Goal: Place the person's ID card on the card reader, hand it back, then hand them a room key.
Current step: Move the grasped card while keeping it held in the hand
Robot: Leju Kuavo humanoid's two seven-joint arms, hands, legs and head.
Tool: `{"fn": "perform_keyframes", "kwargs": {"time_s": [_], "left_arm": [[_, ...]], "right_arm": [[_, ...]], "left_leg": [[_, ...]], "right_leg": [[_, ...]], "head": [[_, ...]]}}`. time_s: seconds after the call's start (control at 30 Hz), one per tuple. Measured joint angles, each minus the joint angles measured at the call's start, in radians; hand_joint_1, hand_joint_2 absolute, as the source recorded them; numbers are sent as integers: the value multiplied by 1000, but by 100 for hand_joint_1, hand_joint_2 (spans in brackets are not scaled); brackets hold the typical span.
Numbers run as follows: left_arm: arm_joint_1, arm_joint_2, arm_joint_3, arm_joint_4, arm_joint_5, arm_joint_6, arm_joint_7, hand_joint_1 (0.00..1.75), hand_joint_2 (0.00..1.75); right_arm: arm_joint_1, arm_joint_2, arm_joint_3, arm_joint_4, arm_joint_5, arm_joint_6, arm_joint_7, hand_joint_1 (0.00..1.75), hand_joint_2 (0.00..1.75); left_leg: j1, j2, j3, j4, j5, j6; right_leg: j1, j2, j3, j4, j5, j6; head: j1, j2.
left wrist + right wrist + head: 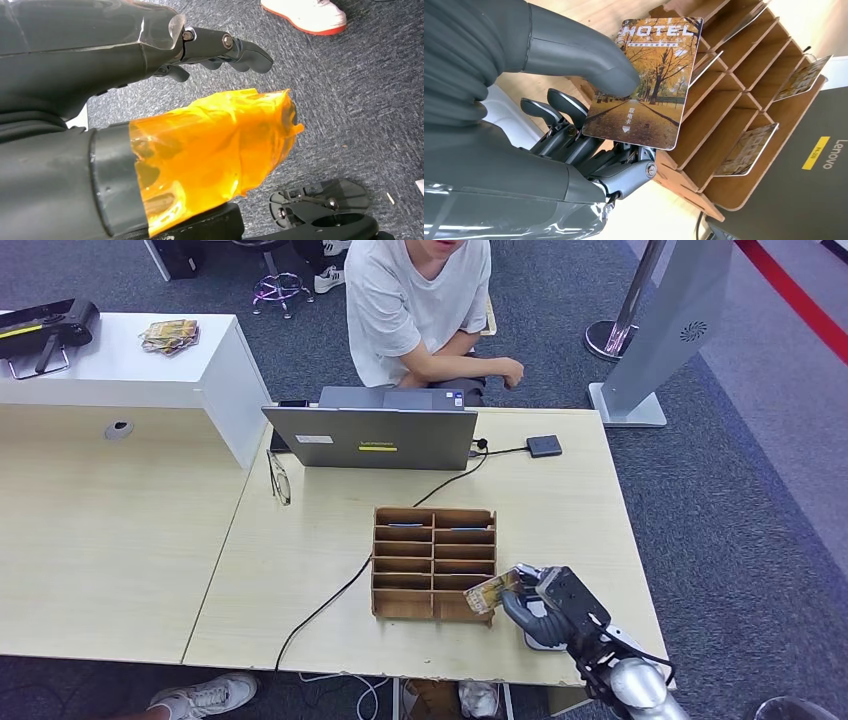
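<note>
Head view: light wooden table (120, 540) with a person (415, 310) seated at the far side behind a grey laptop (372, 437). Wooden slotted card rack (434, 562) sits mid-table, a few cards in its far slots. Right hand (548, 605) at the rack's near right corner, thumb and fingers pinching a hotel room key card (644, 82) just above the rack. Left hand (150, 55) hangs over carpet, fingers loosely extended, holding nothing, thumb wrapped in orange tape.

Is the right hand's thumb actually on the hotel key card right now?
Touching. In the right wrist view the thumb presses flat on the printed face of the hotel key card, with the darker fingers behind it, pinching it beside the wooden card rack.
</note>
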State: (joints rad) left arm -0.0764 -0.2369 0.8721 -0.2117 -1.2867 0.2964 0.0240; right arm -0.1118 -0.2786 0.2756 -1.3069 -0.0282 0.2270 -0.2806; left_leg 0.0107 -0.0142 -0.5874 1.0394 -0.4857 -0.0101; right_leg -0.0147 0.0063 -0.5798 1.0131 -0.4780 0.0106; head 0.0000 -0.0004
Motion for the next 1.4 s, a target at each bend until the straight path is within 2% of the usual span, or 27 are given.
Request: {"fn": "perform_keyframes", "kwargs": {"time_s": [0.83, 1.23, 1.4], "left_arm": [[0, 6, 0, 0, -12, -6, -5, 0, 0], [0, 8, 0, 0, -12, -6, -5, 0, 0], [0, 8, 0, 0, -12, -6, -5, 0, 0]], "right_arm": [[-42, -94, -3, 51, 22, 25, 37, 175, 175], [-52, -176, -29, 86, 18, 38, 40, 175, 175], [-55, -194, -37, 98, 27, 36, 44, 175, 175]], "left_leg": [[0, 0, 0, 0, 0, 0], [0, 0, 0, 0, 0, 0], [0, 0, 0, 0, 0, 0]], "right_leg": [[0, 0, 0, 0, 0, 0], [0, 0, 0, 0, 0, 0], [0, 0, 0, 0, 0, 0]], "head": [[0, 0], [0, 0], [0, 0]]}}
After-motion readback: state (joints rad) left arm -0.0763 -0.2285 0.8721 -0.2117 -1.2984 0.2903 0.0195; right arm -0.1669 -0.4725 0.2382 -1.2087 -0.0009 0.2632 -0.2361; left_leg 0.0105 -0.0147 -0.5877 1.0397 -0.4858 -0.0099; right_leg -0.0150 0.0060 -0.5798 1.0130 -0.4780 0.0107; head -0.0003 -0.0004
